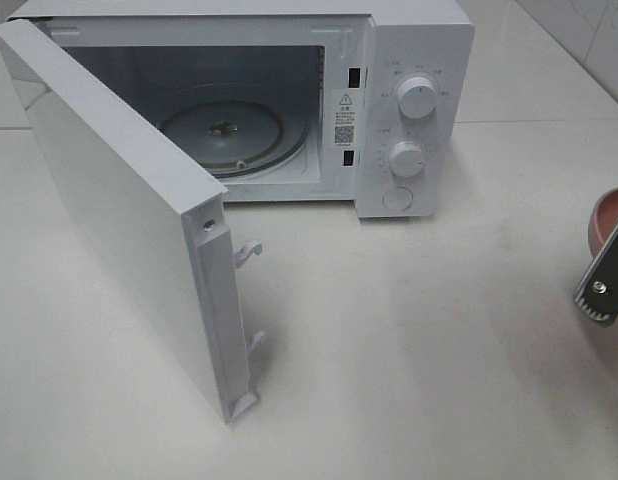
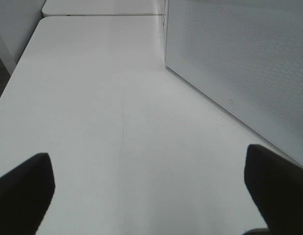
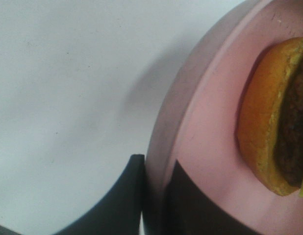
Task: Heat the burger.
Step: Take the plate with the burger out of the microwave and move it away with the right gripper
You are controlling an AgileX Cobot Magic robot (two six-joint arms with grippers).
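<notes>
White microwave [image 1: 409, 110]: far edge of worktop [image 1: 409, 380], door [image 1: 119, 210] swung open, turntable [image 1: 224, 135] bare.
Left claw [image 2: 149, 183]: spread wide, holding nothing.
Right claw [image 3: 154, 196]: pinching rim of pink plate [image 3: 200, 142] at right edge.
Burger [image 3: 274, 117]: on plate.
Remaining: loading, closing door, starting heat.

Burger [image 3: 269, 122] on pink plate [image 3: 210, 147], near rim I pinch. Orange-brown bun, dark patty, sliver of green visible. Plate sits at three o'clock of table, well apart from microwave.
</notes>
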